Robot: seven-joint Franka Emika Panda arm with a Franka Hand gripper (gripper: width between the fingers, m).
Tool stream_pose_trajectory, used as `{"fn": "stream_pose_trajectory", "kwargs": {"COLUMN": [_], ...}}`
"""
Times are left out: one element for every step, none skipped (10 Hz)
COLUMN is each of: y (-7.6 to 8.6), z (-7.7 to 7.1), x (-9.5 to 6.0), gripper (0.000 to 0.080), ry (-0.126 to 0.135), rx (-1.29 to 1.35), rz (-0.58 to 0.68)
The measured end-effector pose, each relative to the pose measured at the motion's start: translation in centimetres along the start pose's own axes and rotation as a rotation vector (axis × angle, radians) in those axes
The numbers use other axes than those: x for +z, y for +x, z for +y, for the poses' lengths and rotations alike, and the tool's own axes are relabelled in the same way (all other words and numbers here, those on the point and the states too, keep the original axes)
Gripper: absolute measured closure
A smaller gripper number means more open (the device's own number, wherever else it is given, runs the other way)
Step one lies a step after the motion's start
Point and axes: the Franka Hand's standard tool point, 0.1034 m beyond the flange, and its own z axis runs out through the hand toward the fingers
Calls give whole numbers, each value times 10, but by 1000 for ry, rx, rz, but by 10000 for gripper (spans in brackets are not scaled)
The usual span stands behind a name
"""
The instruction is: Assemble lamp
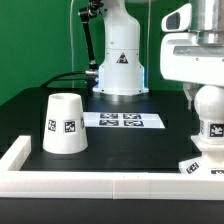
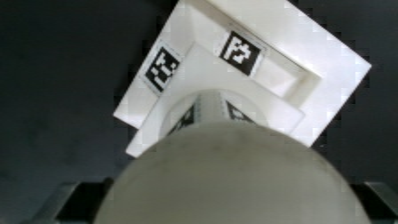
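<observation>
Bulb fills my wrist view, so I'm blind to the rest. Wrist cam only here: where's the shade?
Observer: The white tapered cup-shaped plastic shade stands wide end down on the black table, at the exterior view's left, away from the arm.
Operator: Anything between it and the base?
Observer: Only the flat white marker board, lying a bit farther back on the table.
Operator: Any barrier at the table edge?
Observer: Yes. A raised white wall runs along the near edge, and the low square white plastic base sits close to it at the exterior view's right.
</observation>
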Motion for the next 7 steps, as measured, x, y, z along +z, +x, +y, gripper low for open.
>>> {"fn": "stream_pose_trajectory", "kwargs": {"y": [-1,-2,-2,-2,-2,-2,-2], "z": [2,2,3,4,3,3,3], "x": [1,1,2,1,1,1,1], "gripper": [223,223,223,223,223,223,159], "ry": [-9,-12,-14,-15,-15,-15,-15], "rx": [76,109,179,210,230,252,248], "rz": [-17,-22,-30,-30,-30,-30,-30]}}
